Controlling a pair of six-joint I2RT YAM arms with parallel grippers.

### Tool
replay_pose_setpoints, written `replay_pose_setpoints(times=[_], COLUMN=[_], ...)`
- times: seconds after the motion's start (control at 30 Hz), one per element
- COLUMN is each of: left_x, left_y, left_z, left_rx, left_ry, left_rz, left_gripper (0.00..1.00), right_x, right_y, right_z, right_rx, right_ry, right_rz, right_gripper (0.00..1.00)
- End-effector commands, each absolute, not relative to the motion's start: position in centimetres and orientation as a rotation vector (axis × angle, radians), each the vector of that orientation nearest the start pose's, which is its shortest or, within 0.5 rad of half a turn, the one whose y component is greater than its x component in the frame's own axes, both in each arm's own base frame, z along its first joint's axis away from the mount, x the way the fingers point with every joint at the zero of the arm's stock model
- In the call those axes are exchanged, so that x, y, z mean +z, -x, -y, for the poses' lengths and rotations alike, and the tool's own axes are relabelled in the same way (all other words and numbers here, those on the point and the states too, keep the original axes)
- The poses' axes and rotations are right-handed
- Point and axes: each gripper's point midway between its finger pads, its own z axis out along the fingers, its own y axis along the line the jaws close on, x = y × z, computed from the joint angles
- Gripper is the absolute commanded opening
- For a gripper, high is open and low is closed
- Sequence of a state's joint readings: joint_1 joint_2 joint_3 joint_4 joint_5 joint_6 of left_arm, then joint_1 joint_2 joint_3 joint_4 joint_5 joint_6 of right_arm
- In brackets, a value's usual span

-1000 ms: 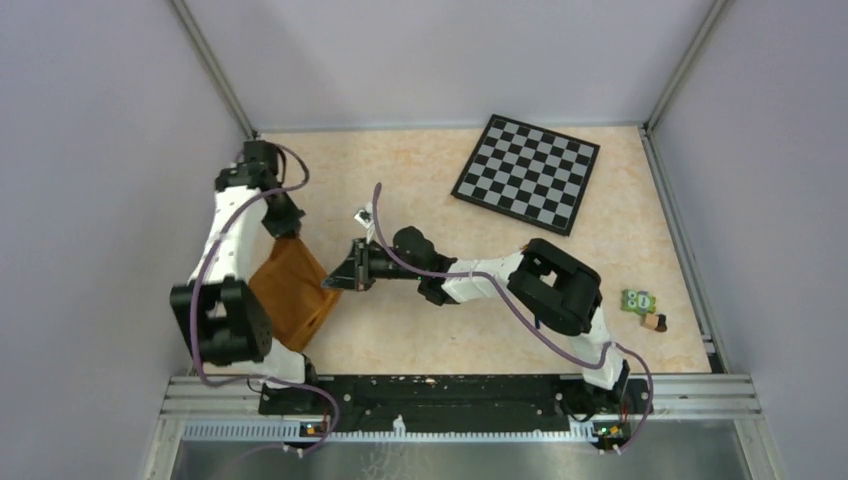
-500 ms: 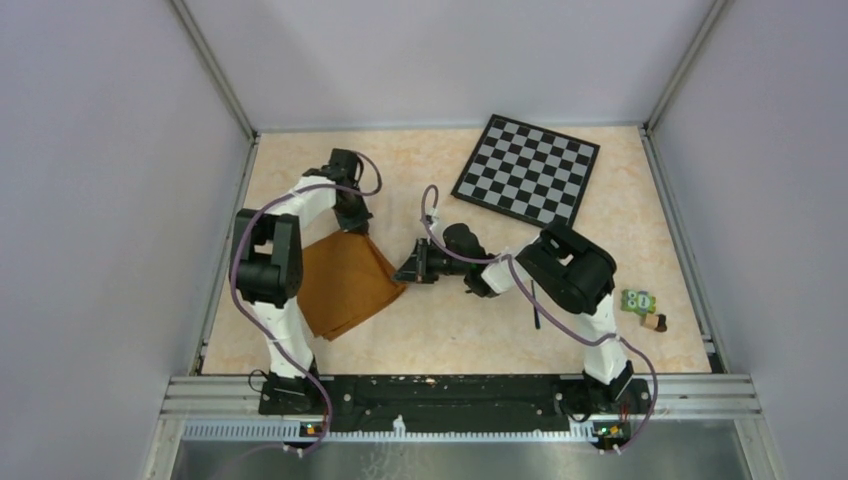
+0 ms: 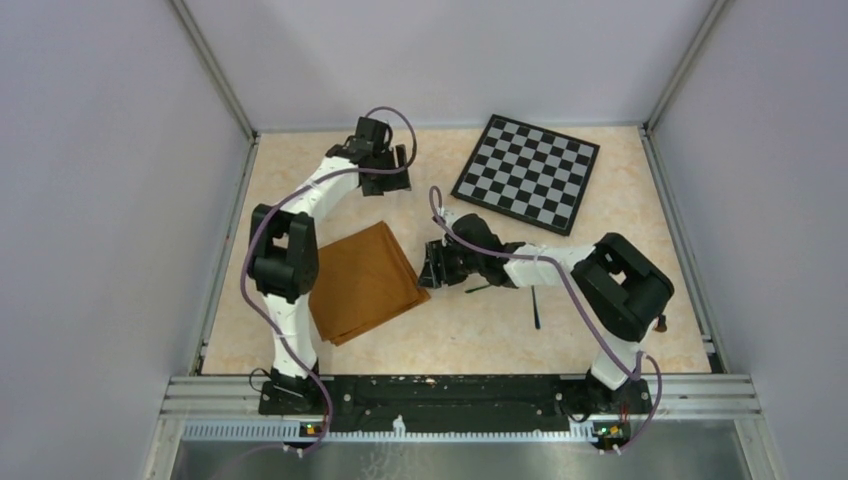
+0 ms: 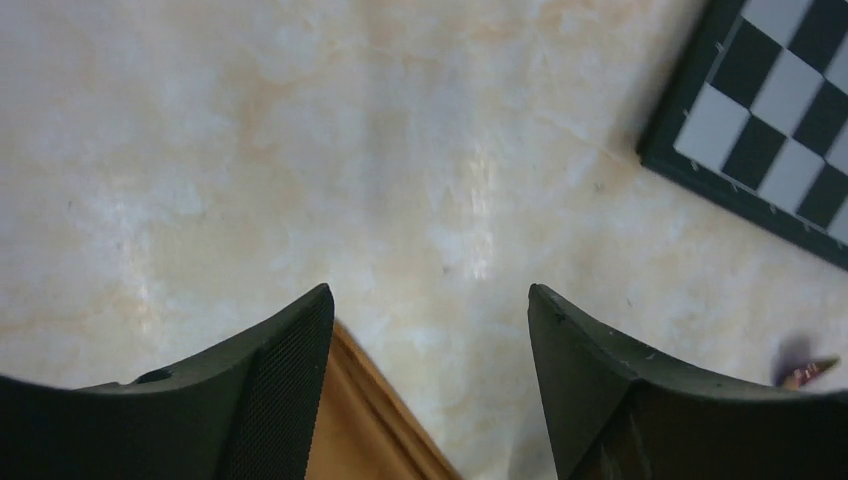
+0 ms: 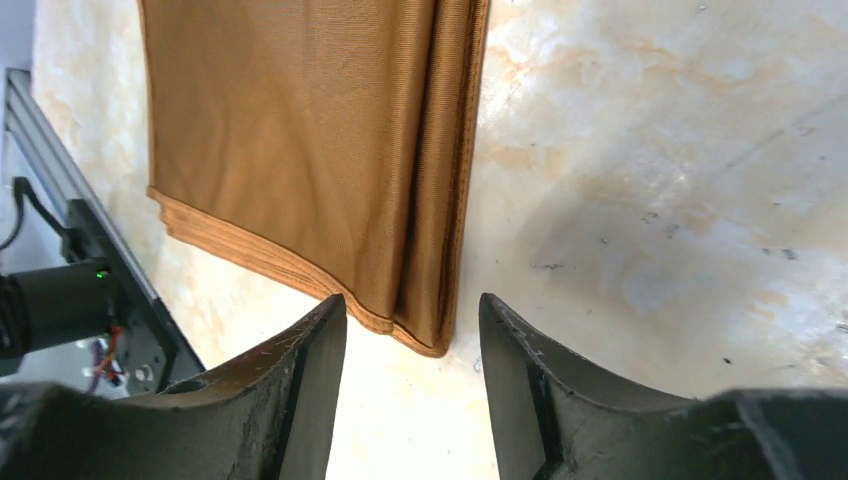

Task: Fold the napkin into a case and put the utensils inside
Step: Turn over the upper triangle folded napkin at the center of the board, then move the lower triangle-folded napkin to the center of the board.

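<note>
The rust-brown napkin [image 3: 362,282] lies flat on the table, folded into stacked layers, left of centre. Its layered corner [image 5: 420,320] sits just ahead of my right gripper [image 5: 412,310], which is open and grips nothing. In the top view the right gripper [image 3: 430,268] stands at the napkin's right corner. My left gripper [image 3: 402,165] is open at the far side, away from the cloth. A napkin edge [image 4: 355,430] shows below the left gripper [image 4: 430,300]. One slim dark utensil [image 3: 536,308] lies right of centre, another [image 3: 478,289] beside the right arm.
A black-and-grey checkered board [image 3: 527,172] lies at the far right, and its corner [image 4: 770,130] shows in the left wrist view. Metal rails [image 3: 460,395] run along the near edge. Grey walls close in the left, far and right sides.
Both grippers opened and let go of the napkin, which now lies flat. The left gripper moved toward the far side; the right arm shifted right with the cloth's corner.
</note>
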State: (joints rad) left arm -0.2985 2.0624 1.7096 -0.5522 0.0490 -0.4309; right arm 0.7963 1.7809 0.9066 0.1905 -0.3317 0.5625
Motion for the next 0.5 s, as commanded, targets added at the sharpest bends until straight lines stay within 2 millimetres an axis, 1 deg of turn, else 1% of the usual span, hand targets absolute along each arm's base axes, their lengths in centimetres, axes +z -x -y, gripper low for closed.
replay_pose_setpoints(times=[0.0, 0.07, 0.1, 0.13, 0.23, 0.3, 0.33, 0.37, 0.4, 0.47], left_x=[16.2, 16.1, 15.5, 15.2, 14.5, 14.3, 14.2, 14.4, 14.6, 15.4], left_y=[-44.3, -41.7, -40.2, -38.9, -35.4, -33.5, -32.8, -32.3, -31.7, -31.0], left_z=[15.7, 14.0, 13.1, 12.1, 9.1, 7.5, 7.0, 6.5, 6.3, 6.1], left_rx=[-0.366, -0.365, -0.376, -0.393, -0.46, -0.48, -0.475, -0.471, -0.468, -0.47], left_ry=[0.029, 0.049, 0.069, 0.096, 0.193, 0.247, 0.263, 0.277, 0.288, 0.294], left_rz=[-2.45, -2.468, -2.489, -2.497, -2.494, -2.483, -2.475, -2.464, -2.458, -2.431], left_gripper=[0.77, 0.8, 0.89, 0.93, 0.96, 0.96, 0.96, 0.96, 0.96, 0.95], right_x=[5.1, 5.0, 4.9, 4.9, 4.7, 4.0, 3.5, 3.0, 2.4, 1.8], right_y=[-25.6, -25.5, -25.3, -25.2, -24.6, -24.2, -24.1, -24.1, -24.3, -24.8], right_z=[-35.7, -36.8, -37.4, -37.9, -39.4, -40.3, -40.4, -40.2, -39.6, -38.6], right_rx=[0.913, 0.928, 0.926, 0.928, 0.928, 0.886, 0.846, 0.78, 0.696, 0.578], right_ry=[0.617, 0.642, 0.654, 0.658, 0.671, 0.694, 0.696, 0.691, 0.675, 0.648], right_rz=[-2.366, -2.367, -2.371, -2.367, -2.365, -2.395, -2.411, -2.438, -2.464, -2.477], right_gripper=[0.51, 0.51, 0.51, 0.51, 0.52, 0.52, 0.52, 0.52, 0.51, 0.47])
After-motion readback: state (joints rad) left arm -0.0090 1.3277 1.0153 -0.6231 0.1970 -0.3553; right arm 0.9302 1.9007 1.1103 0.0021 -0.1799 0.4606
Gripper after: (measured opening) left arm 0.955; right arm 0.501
